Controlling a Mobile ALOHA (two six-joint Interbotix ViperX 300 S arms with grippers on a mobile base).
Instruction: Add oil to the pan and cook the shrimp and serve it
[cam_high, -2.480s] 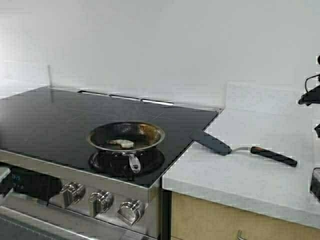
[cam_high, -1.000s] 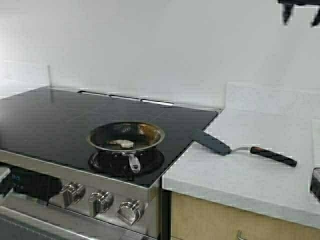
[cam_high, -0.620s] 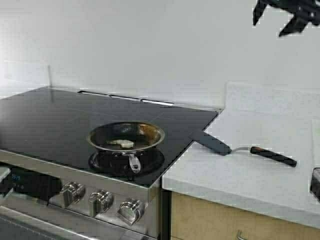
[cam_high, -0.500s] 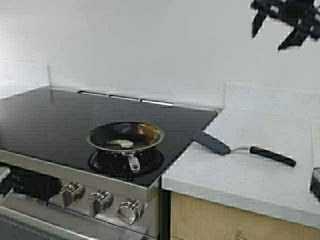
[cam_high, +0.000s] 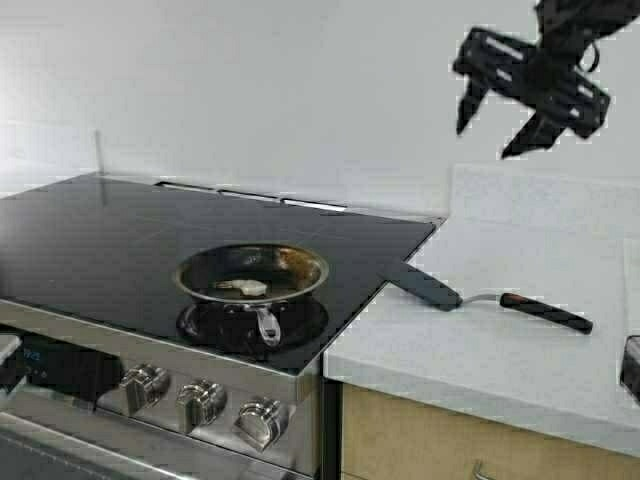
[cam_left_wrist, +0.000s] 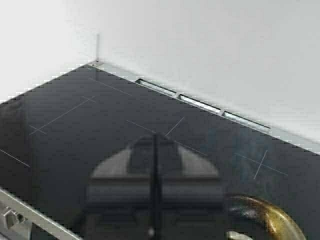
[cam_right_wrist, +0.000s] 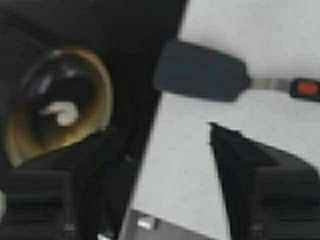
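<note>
Now | right hand lower than moments ago, wide open, empty, high above surface | shrimp in pan on stove | spatula unmoved, likely next target | left hand closed, empty

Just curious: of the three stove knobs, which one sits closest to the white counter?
The rightmost knob, at the stove front's end beside the counter.

Spatula on counter — beside stove.
</note>
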